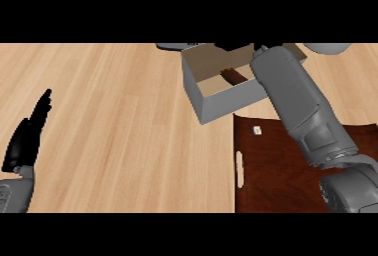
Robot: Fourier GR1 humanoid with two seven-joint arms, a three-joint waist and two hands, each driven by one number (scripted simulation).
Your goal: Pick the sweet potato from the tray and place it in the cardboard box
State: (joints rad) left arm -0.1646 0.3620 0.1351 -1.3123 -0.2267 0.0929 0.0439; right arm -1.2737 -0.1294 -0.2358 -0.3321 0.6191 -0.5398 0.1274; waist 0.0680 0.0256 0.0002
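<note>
The sweet potato (pixel 233 76), a reddish-brown lump, lies inside the open grey-sided cardboard box (pixel 221 102) at the top middle, toward the middle of the box's floor. My right forearm (pixel 295 100) stretches from the lower right across the dark wooden tray (pixel 269 175) and over the box's right edge. Only a black sliver of my right hand (pixel 240 46) shows past the box's far rim, at the top of the view. My left hand (pixel 26 140) rests open at the left edge, fingers pointing up, far from box and tray.
A small white tag-like item (pixel 256 130) lies on the tray near its top left corner. The tray has a slot handle (pixel 238 170) on its left side. Light wooden counter (pixel 125 125) spreads between my left hand and the box.
</note>
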